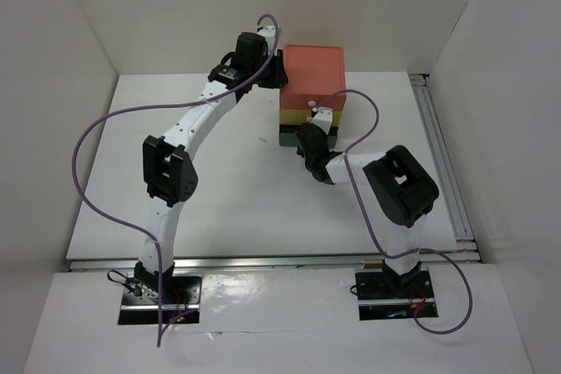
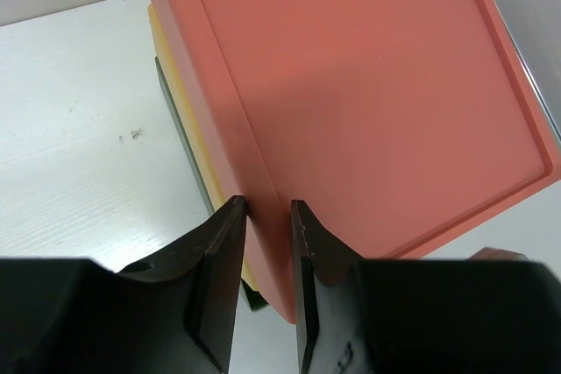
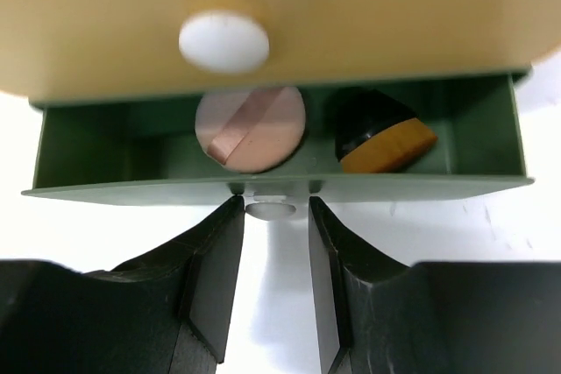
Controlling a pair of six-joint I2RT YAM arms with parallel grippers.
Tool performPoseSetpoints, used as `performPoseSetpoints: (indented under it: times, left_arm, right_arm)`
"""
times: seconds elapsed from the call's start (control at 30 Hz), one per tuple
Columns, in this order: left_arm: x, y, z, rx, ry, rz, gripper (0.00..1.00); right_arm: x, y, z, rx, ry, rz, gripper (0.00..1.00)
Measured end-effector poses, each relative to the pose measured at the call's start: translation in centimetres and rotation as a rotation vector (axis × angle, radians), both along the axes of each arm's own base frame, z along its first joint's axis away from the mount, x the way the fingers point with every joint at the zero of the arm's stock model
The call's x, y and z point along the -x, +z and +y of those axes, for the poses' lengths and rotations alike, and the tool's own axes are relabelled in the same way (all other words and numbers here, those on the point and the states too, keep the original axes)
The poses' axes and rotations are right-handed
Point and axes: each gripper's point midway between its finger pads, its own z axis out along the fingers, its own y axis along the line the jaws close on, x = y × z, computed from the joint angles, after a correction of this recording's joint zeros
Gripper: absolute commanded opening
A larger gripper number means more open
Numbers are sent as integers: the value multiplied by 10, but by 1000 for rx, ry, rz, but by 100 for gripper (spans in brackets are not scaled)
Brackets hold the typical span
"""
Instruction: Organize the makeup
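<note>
The compact (image 3: 252, 129) and jar (image 3: 381, 133) lay in the green drawer (image 3: 88, 151) just beyond the right gripper (image 3: 274, 206), jaws slightly parted around the knob (image 3: 270, 210).

Narrow gap between yellow drawer (image 3: 394, 15) and green drawer (image 3: 131, 188).

Saw most of a round pinkish compact (image 3: 250, 129) and a black item with a tan face (image 3: 381, 136) in the green drawer (image 3: 88, 151), with the rest buried under the blurred yellow drawer front (image 3: 394, 15), itself cut by the top edge. Could not judge the left gripper's (image 2: 267, 206) hold on the coral box (image 2: 368, 85), cropped at right and top.
</note>
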Motion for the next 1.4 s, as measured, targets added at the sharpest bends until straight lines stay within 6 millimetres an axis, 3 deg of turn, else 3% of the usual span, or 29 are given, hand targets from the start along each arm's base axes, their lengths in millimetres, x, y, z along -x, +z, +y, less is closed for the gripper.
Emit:
performPoseSetpoints:
  times: [0.13, 0.2, 0.27, 0.4, 0.57, 0.67, 0.73, 0.77, 0.8, 0.83, 0.93, 1.0, 1.1, 1.2, 1.3, 1.4]
  left_arm:
    - [0, 0, 0, 1, -3, 0, 37]
    - [0, 0, 0, 1, -2, 0, 37]
    - [0, 0, 0, 2, -3, 0, 37]
    - [0, 0, 0, 2, -5, 0, 37]
    - [-1, 1, 0, 4, -4, -5, 37]
    - [-1, 1, 0, 2, -2, -6, 37]
    - [-1, 2, 0, 0, -2, -7, 46]
    - [0, 3, 0, -3, -5, -9, 56]
    - [1, 2, 2, -16, -10, -8, 81]
    - [3, 1, 3, -29, -10, 3, 97]
    - [12, -1, 9, -60, 11, 39, 100]
    - [21, 6, 17, -77, 28, 47, 100]
    - [42, 32, 34, -86, 55, 33, 100]
    - [75, 69, 71, -82, 127, -16, 100]
    - [116, 91, 122, -63, 239, -59, 100]
    - [162, 73, 173, -40, 364, -29, 100]
  right_arm:
    - [-18, -2, 2, -18, -22, -76, 42]
    - [-24, 0, 4, -34, -30, -113, 49]
    - [-30, 7, 5, -60, -36, -164, 57]
    - [-40, 30, 9, -114, -40, -260, 58]
    - [-42, 33, 12, -127, -3, -271, 59]
    - [-39, 33, 9, -118, 38, -259, 67]
    - [-29, 36, 4, -108, 69, -246, 75]
    - [-23, 39, 1, -102, 81, -239, 77]
    - [-17, 44, -2, -98, 91, -234, 77]
    - [-11, 51, -5, -98, 96, -233, 82]
    - [10, 80, -17, -112, 92, -239, 89]
    - [26, 101, -28, -135, 76, -247, 100]
    - [47, 131, -54, -171, 12, -253, 100]
    - [62, 144, -96, -191, -120, -234, 100]
    - [78, 135, -141, -164, -294, -179, 100]
    - [95, 114, -172, -106, -422, -96, 100]
